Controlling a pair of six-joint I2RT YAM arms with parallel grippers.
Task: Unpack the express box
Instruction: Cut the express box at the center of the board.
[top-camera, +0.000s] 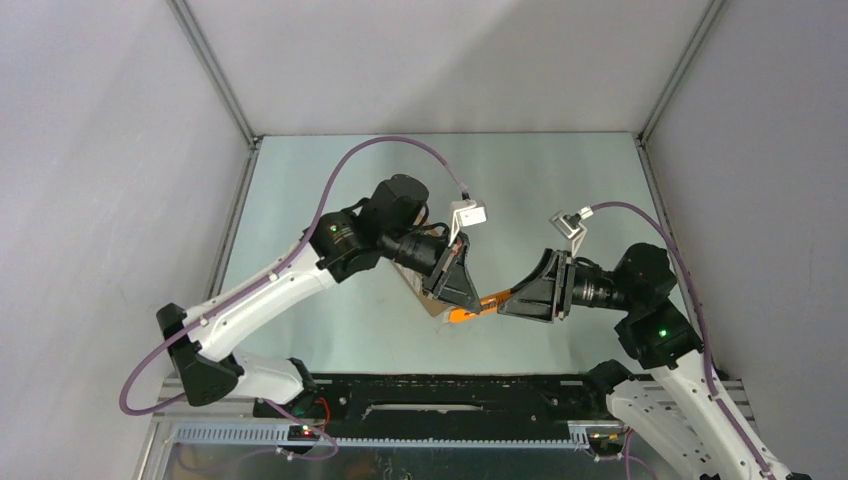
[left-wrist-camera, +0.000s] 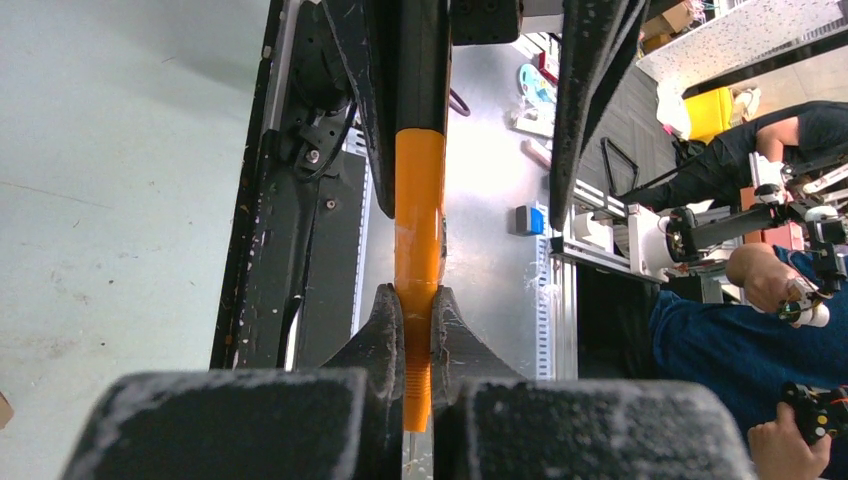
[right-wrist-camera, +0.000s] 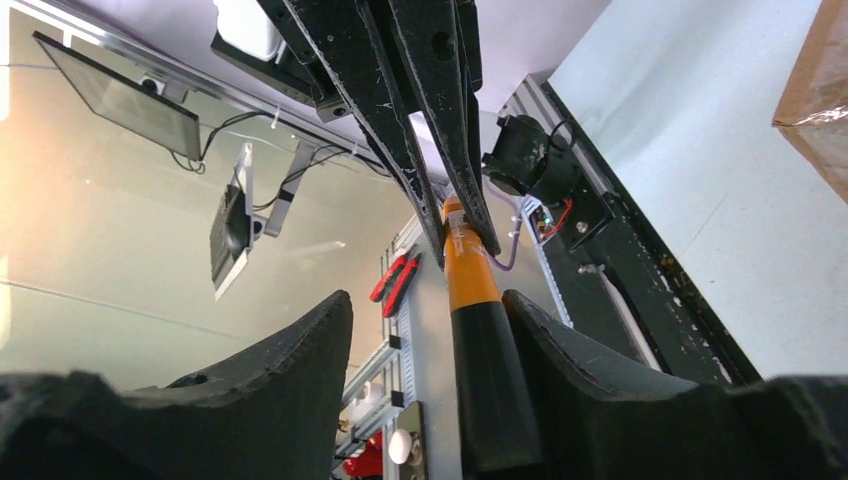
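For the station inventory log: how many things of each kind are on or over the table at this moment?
express box: 1
utility knife: 1
tools: 2, the left tool and the right tool
Total: 4

Surface (top-camera: 560, 180): flat, pale grey-green sheet with a dull metallic sheen and light scuff marks. A black rail (top-camera: 450, 385) closes it along the near edge. One item lies directly on it, a small brown cardboard express box (top-camera: 430, 303) near the centre. The top view largely hides the box.
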